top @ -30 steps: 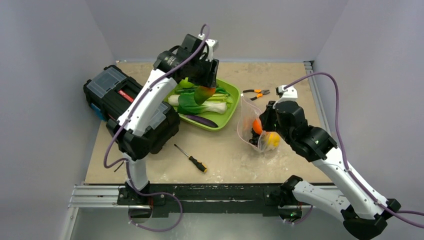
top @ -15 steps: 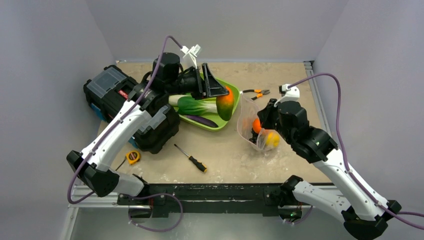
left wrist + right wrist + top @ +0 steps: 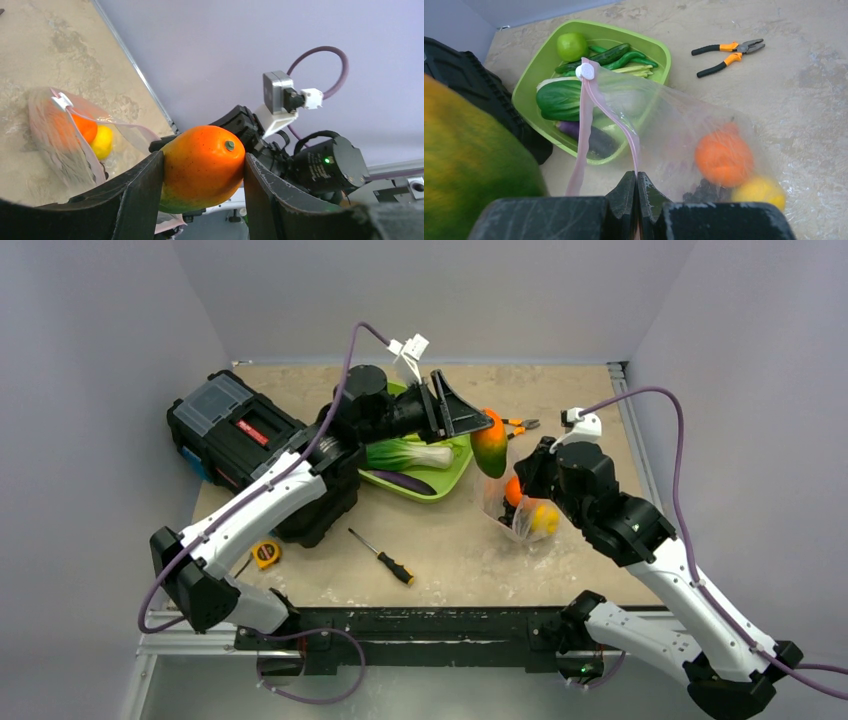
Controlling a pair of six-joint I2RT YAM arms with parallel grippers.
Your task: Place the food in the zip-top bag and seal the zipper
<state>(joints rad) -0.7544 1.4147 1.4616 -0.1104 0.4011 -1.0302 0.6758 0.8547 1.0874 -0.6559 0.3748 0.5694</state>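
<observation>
Change over the last second: the left arm swung from above the lime tray across to the right. The left pincer was clamped on a mango-like fruit, orange on top and green below. The fruit hung in the air, just above and slightly behind the mouth of the zip-top bag.

The right pincer had not moved. Its jaws were pressed together on the bag's near rim, holding the mouth up. The zipper stood open, with its white slider at the far end.

Bag contents: an orange, a lemon and something dark, probably grapes. The bag rested on the bench, right of the tray.

Still in the tray: bok choy, eggplant, a round green fruit and green pods.

Judgement: the transfer was nearly complete. The fruit looked wide against the opening, so it would need centring before release. Sealing was still some way off.
</observation>
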